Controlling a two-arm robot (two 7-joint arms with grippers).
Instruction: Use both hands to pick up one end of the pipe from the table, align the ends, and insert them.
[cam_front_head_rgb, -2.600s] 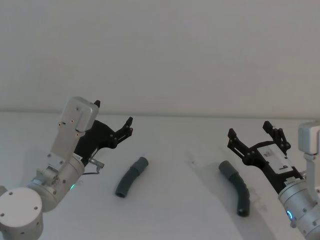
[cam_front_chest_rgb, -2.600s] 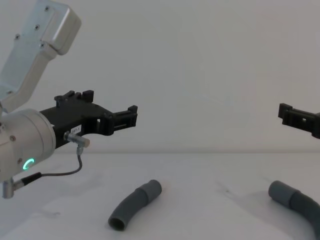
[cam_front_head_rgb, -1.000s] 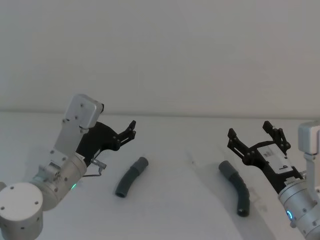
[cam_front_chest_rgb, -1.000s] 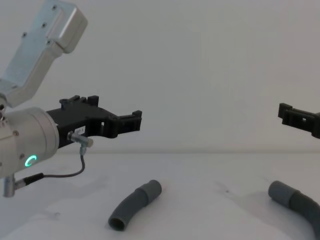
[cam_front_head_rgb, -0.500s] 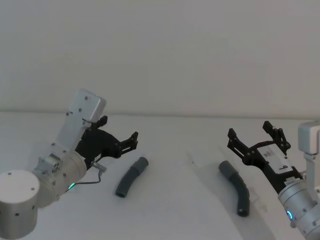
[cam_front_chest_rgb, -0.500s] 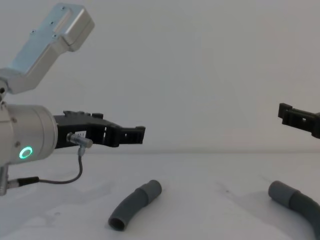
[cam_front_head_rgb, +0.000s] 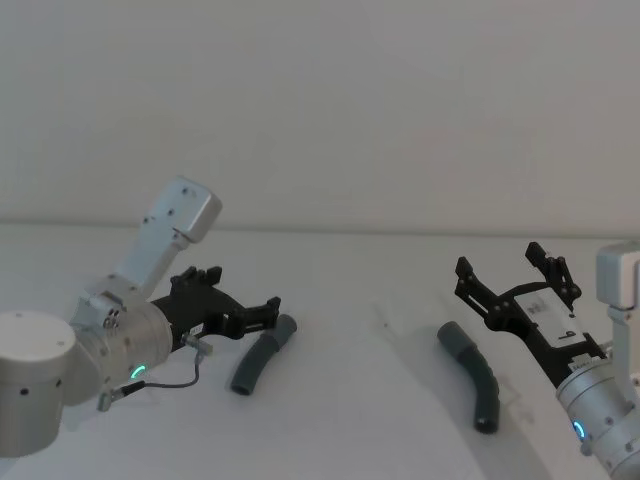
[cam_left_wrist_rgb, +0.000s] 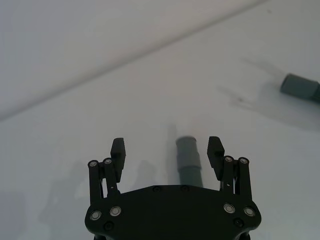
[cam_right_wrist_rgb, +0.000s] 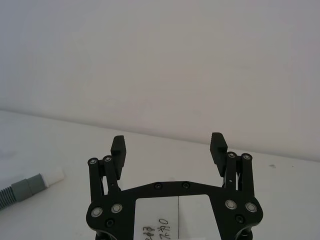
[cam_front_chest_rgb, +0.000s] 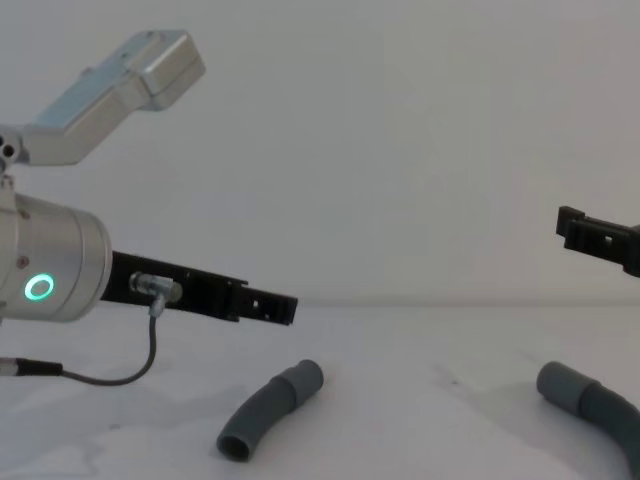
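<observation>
Fingers wide, the left gripper hovers low, seemingly lined up to grasp the cuff of the left pipe piece on the surface; the right gripper, equally wide, hangs near the right piece.

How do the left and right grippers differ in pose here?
The left gripper is low and nearly level, just above the left hose piece; the right gripper sits higher, beside the right hose piece. The left wrist view has a cuff between the left gripper's fingers; the right gripper's fingers frame bare table and wall. Both are open, holding nothing.
</observation>
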